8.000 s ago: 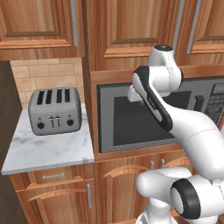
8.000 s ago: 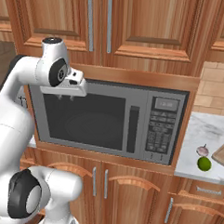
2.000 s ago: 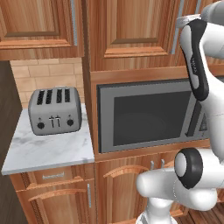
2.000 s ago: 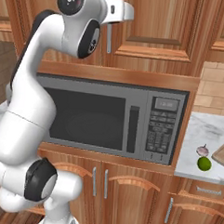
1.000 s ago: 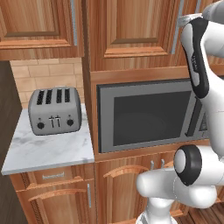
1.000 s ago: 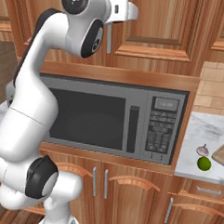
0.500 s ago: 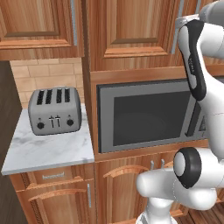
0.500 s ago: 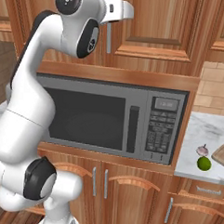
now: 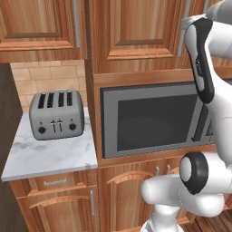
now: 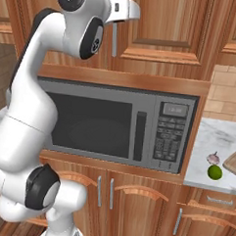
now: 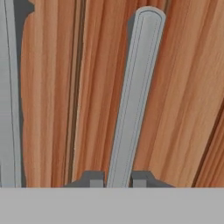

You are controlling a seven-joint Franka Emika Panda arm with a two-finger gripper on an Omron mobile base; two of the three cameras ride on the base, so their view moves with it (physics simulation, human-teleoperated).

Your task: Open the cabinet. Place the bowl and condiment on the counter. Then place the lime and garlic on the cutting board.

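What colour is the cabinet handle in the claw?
Grey handle, clearest in the hand view.

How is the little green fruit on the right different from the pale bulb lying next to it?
Seen from the right base camera, the lime is bright green, the garlic pinkish-white. The lime is smoothly round, while the garlic narrows to a pointed tip. The lime lies nearer the counter's front edge, with the garlic just behind it. Both are small, about alike in size, and rest on the marble beside the cutting board, not on it.

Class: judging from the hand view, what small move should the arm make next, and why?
Probably pull back to swing the cabinet door open: the gripper is shut on the grey bar handle, and the door looks closed.
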